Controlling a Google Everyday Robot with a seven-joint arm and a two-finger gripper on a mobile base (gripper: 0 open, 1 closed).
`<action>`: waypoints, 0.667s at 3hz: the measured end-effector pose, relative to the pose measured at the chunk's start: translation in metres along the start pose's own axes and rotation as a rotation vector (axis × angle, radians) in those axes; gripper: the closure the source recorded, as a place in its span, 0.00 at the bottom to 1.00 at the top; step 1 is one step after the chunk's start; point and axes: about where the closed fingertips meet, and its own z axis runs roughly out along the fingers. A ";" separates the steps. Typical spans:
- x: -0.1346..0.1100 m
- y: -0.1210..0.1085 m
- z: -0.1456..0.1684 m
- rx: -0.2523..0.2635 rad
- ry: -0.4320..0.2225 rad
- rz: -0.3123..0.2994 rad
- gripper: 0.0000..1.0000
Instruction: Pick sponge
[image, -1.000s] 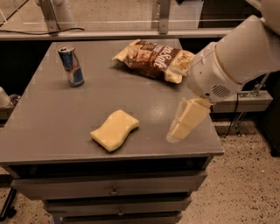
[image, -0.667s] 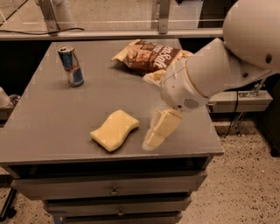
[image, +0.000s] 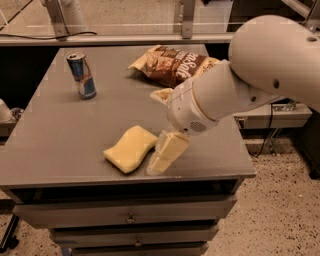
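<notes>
The pale yellow sponge (image: 129, 148) lies flat on the grey table (image: 55, 135), near its front edge. My gripper (image: 165, 155) hangs from the white arm (image: 240, 85) just to the right of the sponge, fingers pointing down at the table, close beside the sponge's right end. The sponge lies free on the table.
A blue and red drink can (image: 82, 75) stands at the back left. A brown-and-cream snack bag (image: 172, 65) lies at the back, partly behind the arm. Drawers (image: 125, 216) sit under the tabletop. A speckled floor (image: 280, 205) lies to the right.
The arm has swung left across the table, bringing the gripper from the right edge to right beside the sponge. The sponge has not moved.
</notes>
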 end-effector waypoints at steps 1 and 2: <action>0.002 -0.004 0.021 -0.015 -0.020 -0.031 0.00; 0.014 -0.007 0.041 -0.037 -0.023 -0.031 0.00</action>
